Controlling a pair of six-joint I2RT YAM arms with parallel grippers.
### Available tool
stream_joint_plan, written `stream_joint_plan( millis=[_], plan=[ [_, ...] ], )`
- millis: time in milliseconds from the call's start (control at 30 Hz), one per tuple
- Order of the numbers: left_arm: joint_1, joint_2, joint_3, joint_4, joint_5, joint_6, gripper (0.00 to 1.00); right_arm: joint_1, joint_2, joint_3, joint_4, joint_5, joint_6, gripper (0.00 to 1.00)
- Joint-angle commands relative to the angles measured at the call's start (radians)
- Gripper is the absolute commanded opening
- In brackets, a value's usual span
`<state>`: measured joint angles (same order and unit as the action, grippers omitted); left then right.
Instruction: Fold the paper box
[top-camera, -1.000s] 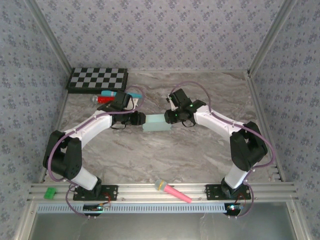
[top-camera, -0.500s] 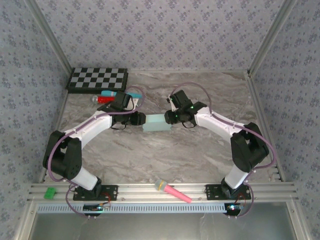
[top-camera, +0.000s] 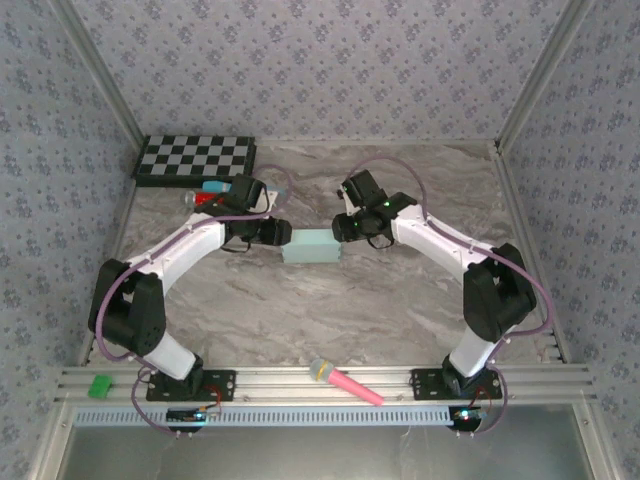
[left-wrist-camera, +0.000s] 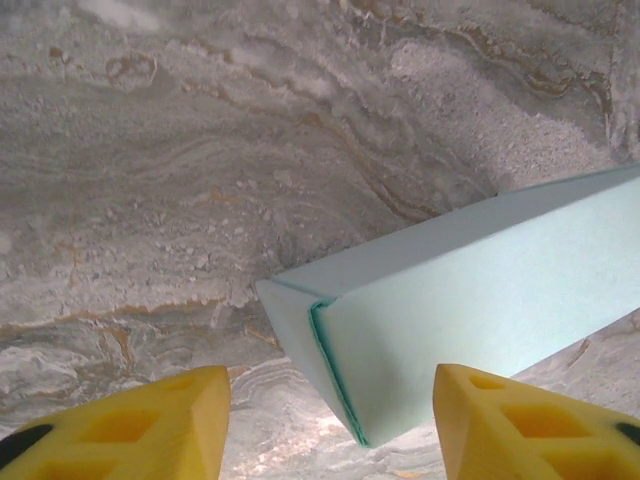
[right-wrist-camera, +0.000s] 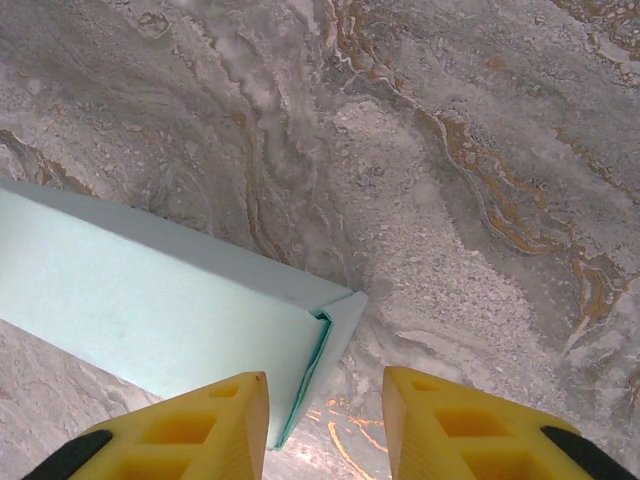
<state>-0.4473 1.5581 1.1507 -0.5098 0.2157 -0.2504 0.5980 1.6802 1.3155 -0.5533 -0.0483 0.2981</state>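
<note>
Left gripper (top-camera: 279, 233) and right gripper (top-camera: 343, 226) just widened and eased off paper box (top-camera: 312, 246). Both mine now part-open, holding nothing. Box lies mid-tabletop (top-camera: 400, 300), closed rectangular form: left gripper at its 9 o'clock end, right at 3 o'clock. Folding looks finished; retreat likely next.

My left wrist feed cuts the paper box (left-wrist-camera: 500, 290) off at the right edge. Overhead, upper left, a small red-and-blue item (top-camera: 210, 190) sits partly hidden behind the left arm (top-camera: 190, 245); I can't identify it.
</note>
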Motion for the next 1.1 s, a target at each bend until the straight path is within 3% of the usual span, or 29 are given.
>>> stream_joint_plan(
  millis=[0, 200, 267, 500, 600, 667, 800, 1067],
  plan=[
    [-0.002, -0.008, 0.065, -0.03, -0.015, 0.054, 0.66, -0.019, -0.038, -0.002, -0.043, 0.0, 0.003, 0.39],
    [-0.058, -0.028, 0.086, -0.007, -0.088, 0.233, 0.94, -0.067, -0.12, -0.098, -0.021, 0.002, 0.018, 0.42],
    [-0.07, -0.027, 0.094, 0.001, -0.047, 0.317, 0.99, -0.086, -0.151, -0.153, -0.006, -0.012, 0.026, 0.43],
    [-0.1, -0.011, 0.107, 0.034, 0.068, 0.644, 0.99, -0.127, -0.207, -0.244, 0.005, -0.019, 0.03, 0.43],
    [-0.1, 0.012, 0.115, -0.011, 0.171, 0.839, 0.99, -0.136, -0.223, -0.264, 0.007, -0.015, 0.03, 0.43],
    [-0.099, 0.049, 0.147, -0.057, 0.183, 0.926, 0.98, -0.139, -0.229, -0.272, 0.013, -0.013, 0.031, 0.43],
    [-0.099, 0.142, 0.254, -0.16, 0.163, 0.985, 0.92, -0.142, -0.232, -0.278, 0.016, -0.009, 0.032, 0.43],
    [-0.1, 0.226, 0.314, -0.236, 0.204, 1.071, 0.9, -0.149, -0.235, -0.289, 0.019, -0.012, 0.033, 0.43]
  ],
)
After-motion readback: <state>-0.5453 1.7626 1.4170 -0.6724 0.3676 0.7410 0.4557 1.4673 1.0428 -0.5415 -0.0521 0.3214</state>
